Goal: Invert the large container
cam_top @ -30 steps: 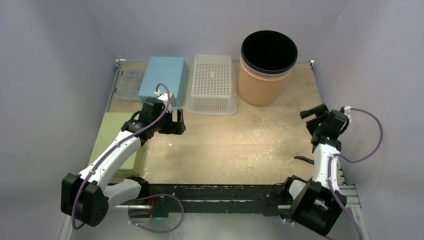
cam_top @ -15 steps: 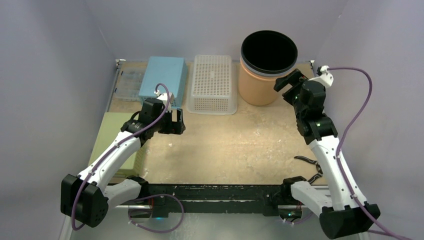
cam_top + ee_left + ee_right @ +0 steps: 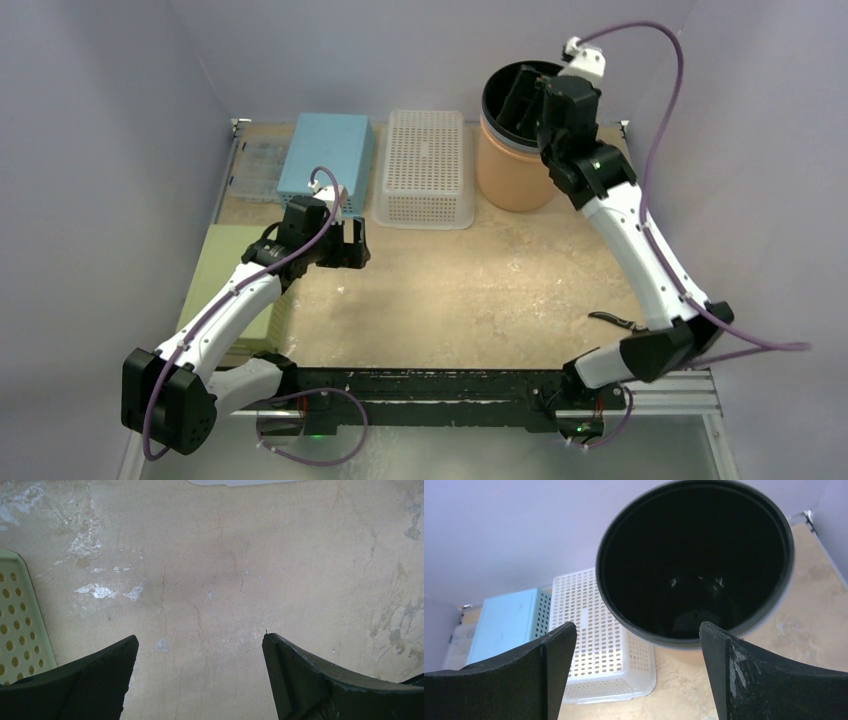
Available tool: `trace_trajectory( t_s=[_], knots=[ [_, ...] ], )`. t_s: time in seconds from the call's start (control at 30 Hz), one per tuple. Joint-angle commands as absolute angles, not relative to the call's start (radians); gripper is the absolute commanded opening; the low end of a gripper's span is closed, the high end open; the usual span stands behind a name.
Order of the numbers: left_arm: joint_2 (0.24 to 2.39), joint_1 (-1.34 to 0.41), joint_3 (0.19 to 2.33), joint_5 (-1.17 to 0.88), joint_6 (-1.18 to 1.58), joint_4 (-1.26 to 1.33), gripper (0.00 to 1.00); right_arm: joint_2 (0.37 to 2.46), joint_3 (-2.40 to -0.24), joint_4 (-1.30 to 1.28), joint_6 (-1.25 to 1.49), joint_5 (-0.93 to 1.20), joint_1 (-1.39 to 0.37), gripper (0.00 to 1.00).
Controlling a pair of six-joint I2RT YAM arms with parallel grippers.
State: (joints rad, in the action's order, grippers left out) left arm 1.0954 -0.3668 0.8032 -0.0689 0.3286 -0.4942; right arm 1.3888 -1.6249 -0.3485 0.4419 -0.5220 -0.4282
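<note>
Tabletop (image 3: 480, 290) first: sandy and scuffed, it carries everything. At its far right corner stands the large container (image 3: 512, 175), orange-walled and black inside, upright with its mouth open to the ceiling, just beside the white basket (image 3: 425, 170). Within the last second my right arm has swung up from low by the right edge and now reaches over that mouth. My right end effector (image 3: 521, 97) hangs above the rim, fingers spread wide and gripping nothing. That puts me in place, I judge, to pinch the rim and tip it; the turning itself is not begun. My left end effector (image 3: 200, 640) has not moved. It too is released, hovering over bare tabletop near the green tray (image 3: 235, 270).
</note>
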Motion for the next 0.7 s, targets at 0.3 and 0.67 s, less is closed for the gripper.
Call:
trace_trajectory(
  t_s=[0.3,0.67],
  knots=[
    [1.089,-0.367,0.801,-0.053,0.316,-0.473,0.93,1.779,-2.076,-0.54,0.107,-0.391,-0.425,0.97],
    [1.083,-0.367,0.799,-0.051,0.318,-0.474,0.93,1.972,-2.191,-0.606,0.048,-0.336,-0.423,0.81]
  ],
)
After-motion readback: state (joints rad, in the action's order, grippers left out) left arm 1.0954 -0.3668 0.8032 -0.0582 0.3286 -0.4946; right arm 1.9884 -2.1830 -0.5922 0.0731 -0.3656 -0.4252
